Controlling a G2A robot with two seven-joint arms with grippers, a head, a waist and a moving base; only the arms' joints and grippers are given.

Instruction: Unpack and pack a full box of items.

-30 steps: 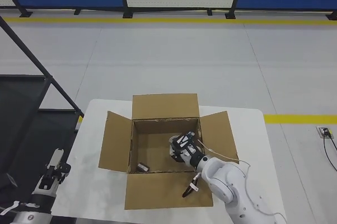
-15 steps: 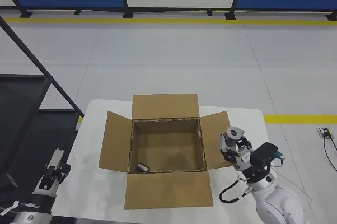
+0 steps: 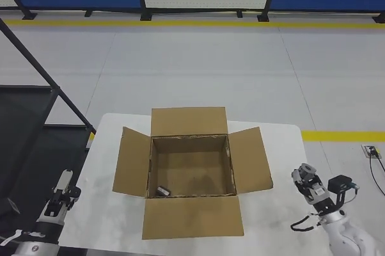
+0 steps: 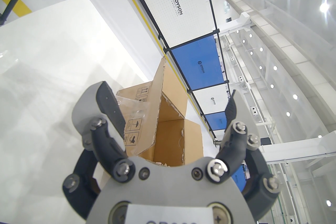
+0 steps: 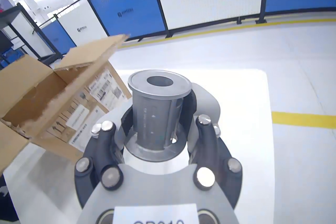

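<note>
An open cardboard box (image 3: 191,173) stands in the middle of the white table (image 3: 279,137), flaps spread out. A small dark item (image 3: 164,191) lies in its front left corner. My right gripper (image 3: 306,178) hangs just inside the table's right edge, shut on a grey metal flanged cylinder (image 5: 157,109) held upright between its fingers. The box (image 5: 34,96) is off to the side in the right wrist view. My left gripper (image 4: 170,109) stands open and empty off the table's front left corner (image 3: 64,185), facing the box (image 4: 168,125).
A black metal rack (image 3: 26,109) stands left of the table. A yellow floor line (image 3: 349,136) runs to the right, with a cable and socket (image 3: 371,152) near it. Bare table surface lies on both sides of the box.
My right gripper has lifted the metal cylinder out of the box and carried it right, past the right flap to just short of the table's right edge. The left arm has not moved.
</note>
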